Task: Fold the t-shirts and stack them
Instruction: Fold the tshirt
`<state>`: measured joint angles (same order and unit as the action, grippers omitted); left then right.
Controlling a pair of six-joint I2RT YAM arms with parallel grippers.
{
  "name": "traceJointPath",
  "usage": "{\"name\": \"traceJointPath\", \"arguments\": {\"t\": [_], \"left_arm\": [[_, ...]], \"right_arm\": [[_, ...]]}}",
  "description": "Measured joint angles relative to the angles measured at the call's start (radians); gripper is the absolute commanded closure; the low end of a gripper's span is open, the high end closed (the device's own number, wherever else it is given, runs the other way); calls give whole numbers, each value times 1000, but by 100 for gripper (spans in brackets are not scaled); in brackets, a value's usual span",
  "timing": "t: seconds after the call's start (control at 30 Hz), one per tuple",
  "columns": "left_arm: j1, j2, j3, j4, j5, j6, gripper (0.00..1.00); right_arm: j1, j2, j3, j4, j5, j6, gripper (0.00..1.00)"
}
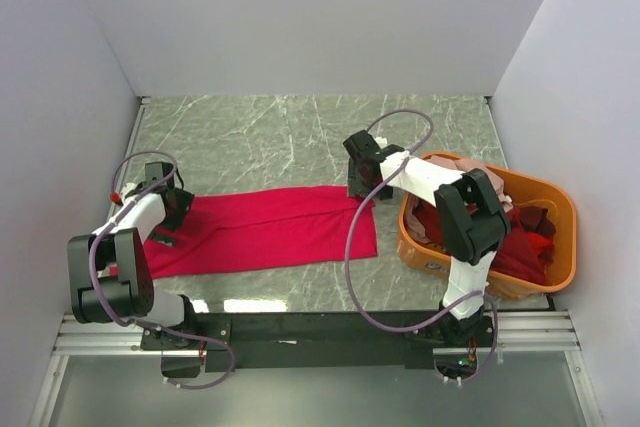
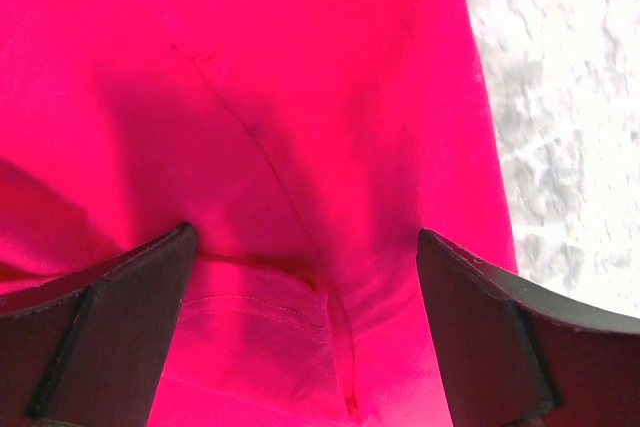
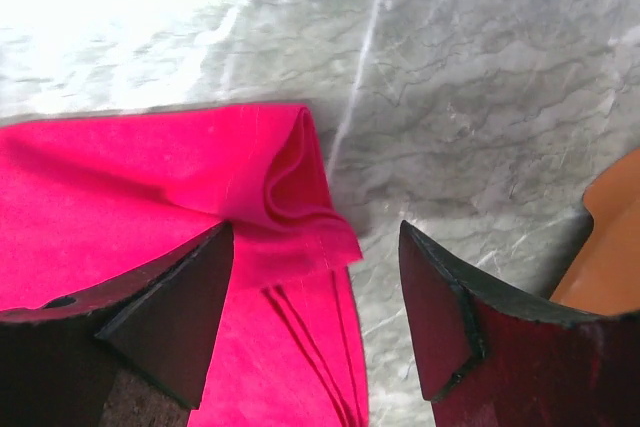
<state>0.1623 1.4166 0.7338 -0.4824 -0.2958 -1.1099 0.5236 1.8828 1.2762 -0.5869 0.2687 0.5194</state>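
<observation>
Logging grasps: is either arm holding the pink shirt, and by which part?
Nothing is held. Left gripper and right gripper, jaws open, are over the crimson-pink t-shirt.

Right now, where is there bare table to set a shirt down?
Free: the table's far half, between the shirt and the back wall. A thin strip runs between shirt and rail. Crowded: the right side, with basket and right arm.

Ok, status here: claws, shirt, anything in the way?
Left claw open, over left end of crimson-pink shirt; right claw open at its folded right corner. Shirt lies as long strip on table. Off right, orange basket, not blocking.
</observation>
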Motion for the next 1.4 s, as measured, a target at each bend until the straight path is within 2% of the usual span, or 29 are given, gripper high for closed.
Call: {"name": "traceJointPath", "arguments": {"t": [0.23, 0.5, 0.7, 0.87, 1.2, 1.4], "left_arm": [[9, 1, -1, 0, -18, 18, 1], [9, 22, 14, -8, -20, 29, 1], [9, 33, 21, -11, -39, 32, 1], [14, 34, 21, -11, -46, 32, 1], [20, 31, 20, -9, -42, 29, 1], [24, 35, 23, -6, -22, 45, 1]], "right_arm": [[30, -69, 1, 32, -55, -38, 26], [63, -26, 28, 119, -213, -67, 26], [47, 74, 52, 141, -223, -47, 26], [2, 77, 49, 162, -217, -23, 26], [-17, 2, 10, 153, -217, -25, 26], [26, -69, 11, 185, -261, -67, 26]]}}
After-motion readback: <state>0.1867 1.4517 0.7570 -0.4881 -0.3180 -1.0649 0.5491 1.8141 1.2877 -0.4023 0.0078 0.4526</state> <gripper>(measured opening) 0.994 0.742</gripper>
